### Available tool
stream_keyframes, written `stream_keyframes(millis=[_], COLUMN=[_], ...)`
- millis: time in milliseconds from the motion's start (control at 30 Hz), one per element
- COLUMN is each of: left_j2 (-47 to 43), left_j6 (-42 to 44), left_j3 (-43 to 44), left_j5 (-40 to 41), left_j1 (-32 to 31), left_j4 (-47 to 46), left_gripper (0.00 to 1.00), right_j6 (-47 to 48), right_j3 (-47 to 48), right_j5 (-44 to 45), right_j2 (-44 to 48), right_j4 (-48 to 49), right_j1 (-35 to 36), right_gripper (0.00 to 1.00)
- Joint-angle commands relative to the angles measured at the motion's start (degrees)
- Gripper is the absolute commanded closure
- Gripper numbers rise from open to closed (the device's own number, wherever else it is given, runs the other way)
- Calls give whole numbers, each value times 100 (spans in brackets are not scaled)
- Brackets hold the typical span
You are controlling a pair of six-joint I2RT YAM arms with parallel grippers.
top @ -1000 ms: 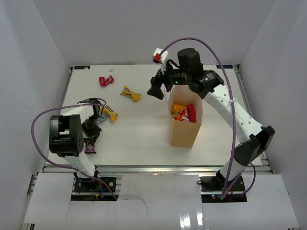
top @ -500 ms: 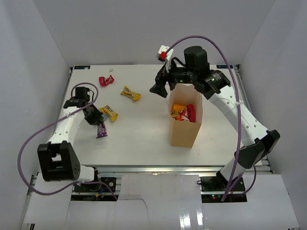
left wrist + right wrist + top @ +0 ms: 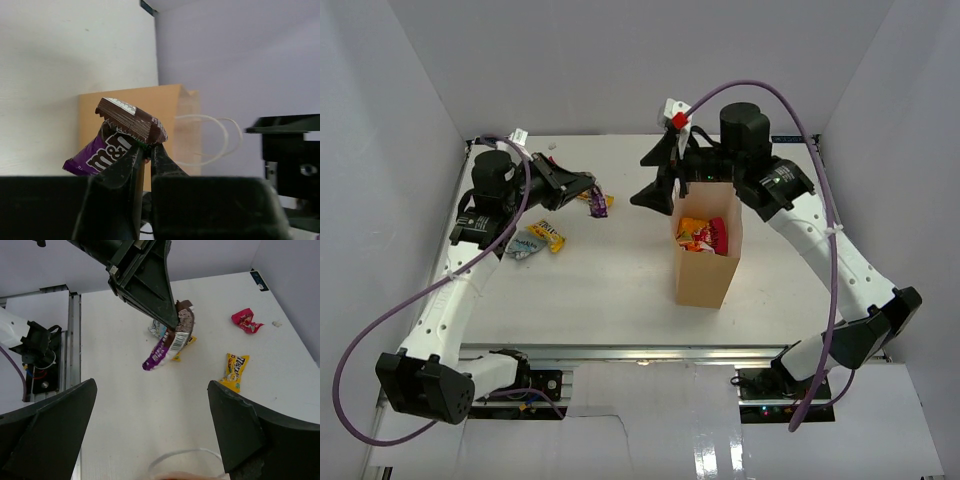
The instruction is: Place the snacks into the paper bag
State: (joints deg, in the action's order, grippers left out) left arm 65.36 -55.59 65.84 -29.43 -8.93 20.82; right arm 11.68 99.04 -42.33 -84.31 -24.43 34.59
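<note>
The white counter [image 3: 620,290] takes up most of the space between the grey walls, with an arm reaching in from each near corner. The left arm [image 3: 460,280] stretches up and across toward the middle; the right arm [image 3: 820,240] arches up along the right side toward the bag.

The paper bag [image 3: 705,275] stands upright right of centre, mouth open, one white loop handle [image 3: 210,140] showing at its rim. Inside it lie an orange packet [image 3: 692,233] and a red packet [image 3: 717,236].

The right end effector [image 3: 655,182] hangs just left of the bag's top, fingers spread wide with nothing between them. The left end effector [image 3: 147,150] is pinched narrow on the purple packet [image 3: 107,150], gripping it near one end so it dangles clear of the counter, well left of the bag and near the right end effector.

Loose on the counter: a yellow packet [image 3: 235,371] and a pink-red packet [image 3: 246,321] toward the far left, and nearer the left edge another yellow packet [image 3: 549,235] touching a silvery packet [image 3: 525,243].
</note>
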Motion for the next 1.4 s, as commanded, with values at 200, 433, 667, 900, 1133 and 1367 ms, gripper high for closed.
stream_keyframes(millis=[200,433,667,900,1133,1367], left_j2=[424,478,363,240,258,57], left_j6=[-1207,-1358,-1507,-1560,-1368,-104], left_j3=[1000,1203,1211,1229,1439,2274], left_j5=[403,359,254,280,192,1385], left_j1=[-935,-1050,-1085,-1085,-1085,-1067], left_j4=[-605,-597,-649,-746,-983,-54], left_gripper=[100,100,100,100,48,2], right_j6=[-412,-465,-544,-553,-369,-167], right_j3=[-298,-131,-26,18,89,10], right_j5=[3308,4432,4286,3785,3363,2924], right_j2=[-67,-252,-445,-437,-217,317], right_j4=[570,913,913,904,922,896], right_j1=[1384,1489,1507,1507,1489,1218], right_gripper=[2,4,21,57,76,80])
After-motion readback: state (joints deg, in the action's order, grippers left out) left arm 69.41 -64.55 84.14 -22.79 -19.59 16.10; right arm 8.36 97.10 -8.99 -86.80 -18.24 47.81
